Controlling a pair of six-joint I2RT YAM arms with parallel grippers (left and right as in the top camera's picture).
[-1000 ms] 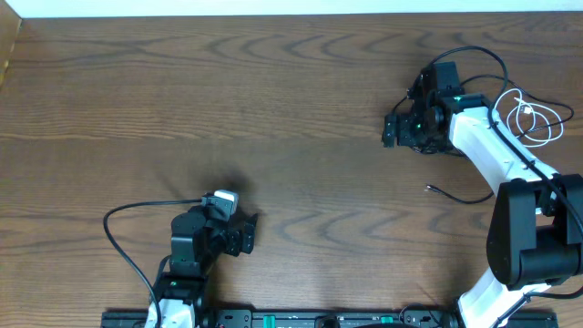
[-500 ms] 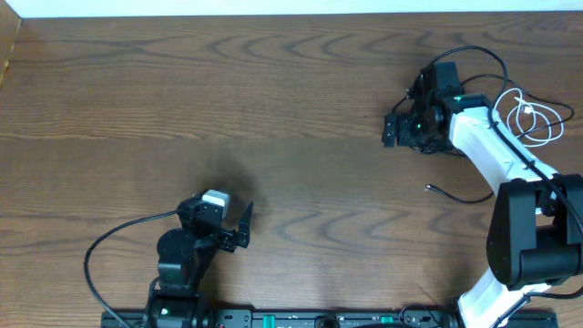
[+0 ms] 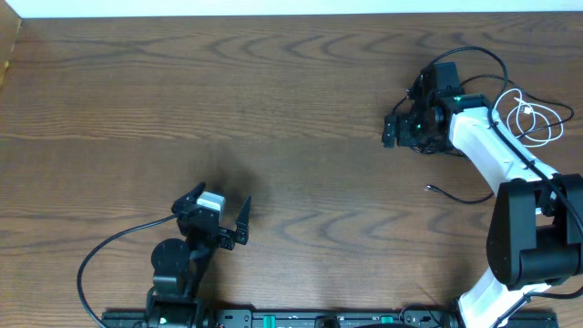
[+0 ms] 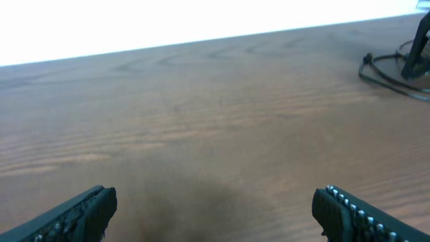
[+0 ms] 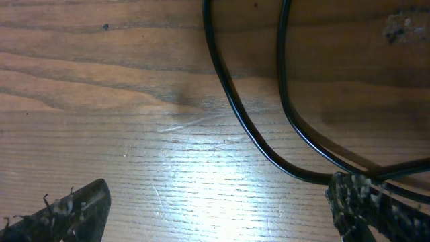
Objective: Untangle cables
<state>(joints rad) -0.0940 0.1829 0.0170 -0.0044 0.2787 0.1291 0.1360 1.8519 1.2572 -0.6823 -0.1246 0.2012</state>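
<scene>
While the left arm's fingers (image 3: 243, 215) stand spread wide and empty above the counter (image 3: 273, 109) near its front edge, the right arm's fingers (image 5: 70, 210), equally wide and empty, hover over the black cable (image 5: 207, 27); the white cable (image 3: 536, 118) lies coiled far right.

Wide table (image 3: 228, 109) lies open centrally; white cable (image 3: 530, 113) and black cable (image 3: 451, 194) clutter the right edge.
</scene>
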